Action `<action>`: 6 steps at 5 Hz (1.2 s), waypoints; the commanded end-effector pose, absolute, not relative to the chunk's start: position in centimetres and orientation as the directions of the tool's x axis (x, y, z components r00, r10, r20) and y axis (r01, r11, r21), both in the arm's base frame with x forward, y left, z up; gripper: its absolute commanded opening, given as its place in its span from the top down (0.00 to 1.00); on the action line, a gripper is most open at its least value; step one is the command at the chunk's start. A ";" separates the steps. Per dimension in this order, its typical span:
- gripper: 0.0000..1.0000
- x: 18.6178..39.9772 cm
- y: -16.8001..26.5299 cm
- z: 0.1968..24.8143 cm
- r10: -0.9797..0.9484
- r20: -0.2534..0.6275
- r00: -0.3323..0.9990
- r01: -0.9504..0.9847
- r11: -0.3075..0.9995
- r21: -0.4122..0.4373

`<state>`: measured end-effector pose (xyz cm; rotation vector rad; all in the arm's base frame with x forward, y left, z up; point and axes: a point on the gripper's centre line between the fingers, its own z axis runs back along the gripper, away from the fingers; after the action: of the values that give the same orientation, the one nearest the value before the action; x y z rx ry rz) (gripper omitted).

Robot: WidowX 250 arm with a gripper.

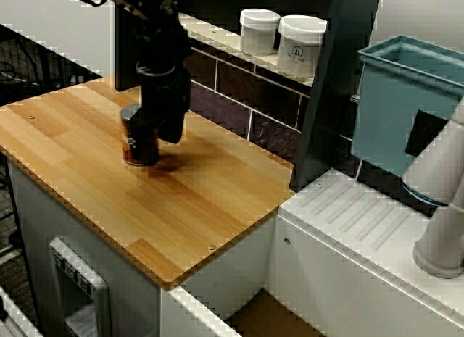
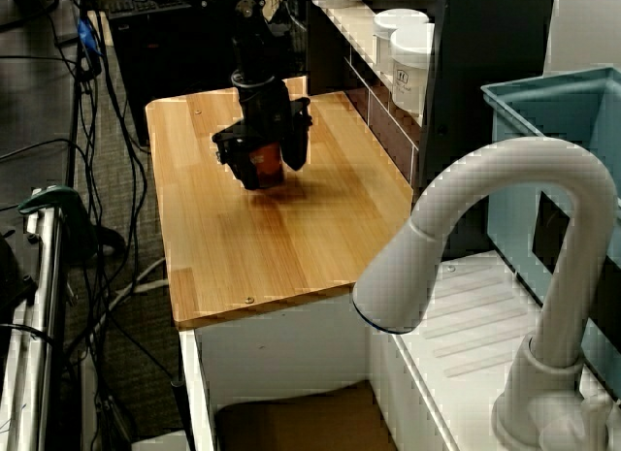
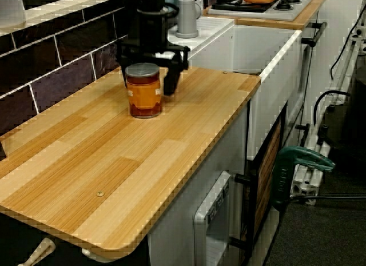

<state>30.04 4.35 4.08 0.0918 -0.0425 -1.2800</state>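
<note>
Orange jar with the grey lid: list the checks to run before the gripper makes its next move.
1. Orange glass jar upright on the wooden countertop: ok.
2. Grey lid seated on it: ok.
3. Jar between the fingers of the black gripper, in the view from the sink end: ok.
4. Fingers pressing the jar: cannot tell.
5. Jar well in from the countertop's edges: ok.

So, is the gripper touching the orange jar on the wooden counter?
Cannot tell. In the view along the counter the gripper flanks the jar closely, but no view shows contact or a gap plainly.
</note>
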 end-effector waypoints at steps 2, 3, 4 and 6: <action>0.00 29.4 9.0 4.3 -0.967 -0.032 0.251 0.964 0.247 0.099; 0.00 29.6 10.3 4.7 -0.970 -0.041 0.241 0.965 0.234 0.118; 0.00 30.1 11.6 5.0 -0.966 -0.043 0.254 0.963 0.248 0.108; 0.00 30.5 12.6 5.6 -0.968 -0.023 0.251 0.965 0.248 0.079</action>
<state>30.28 12.64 4.21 0.0362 -0.0099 -1.3160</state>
